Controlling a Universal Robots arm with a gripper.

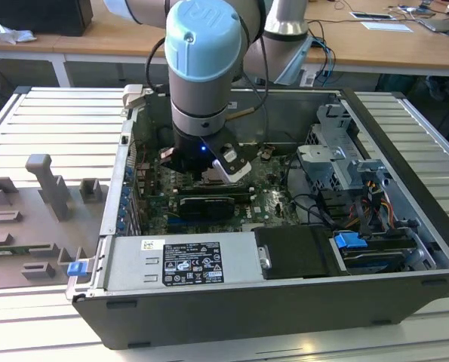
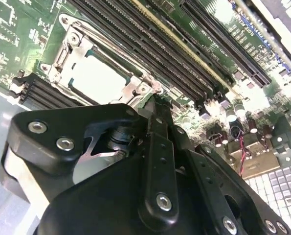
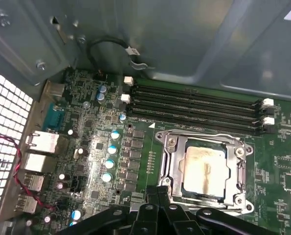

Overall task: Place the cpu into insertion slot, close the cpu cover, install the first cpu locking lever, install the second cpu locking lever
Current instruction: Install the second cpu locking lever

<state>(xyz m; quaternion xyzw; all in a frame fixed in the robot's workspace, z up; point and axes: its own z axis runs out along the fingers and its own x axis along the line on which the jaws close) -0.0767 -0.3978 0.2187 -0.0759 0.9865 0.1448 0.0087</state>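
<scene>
Gripper [image 3: 157, 203] close over the socket, fingers drawn together on nothing.
Chip [image 3: 206, 169] seated in the socket, cover [image 3: 240, 166] shut down around it; whether levers beside the socket are latched, cannot tell.

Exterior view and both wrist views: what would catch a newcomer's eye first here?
First the robot arm, its pale blue cap reaching down into the open computer case in the exterior view. Next, in both wrist views, the pale cpu lying in its socket on the green motherboard, with the silvery cpu cover framing it. The black hand sits close beside the socket, near the long black memory slots.
</scene>
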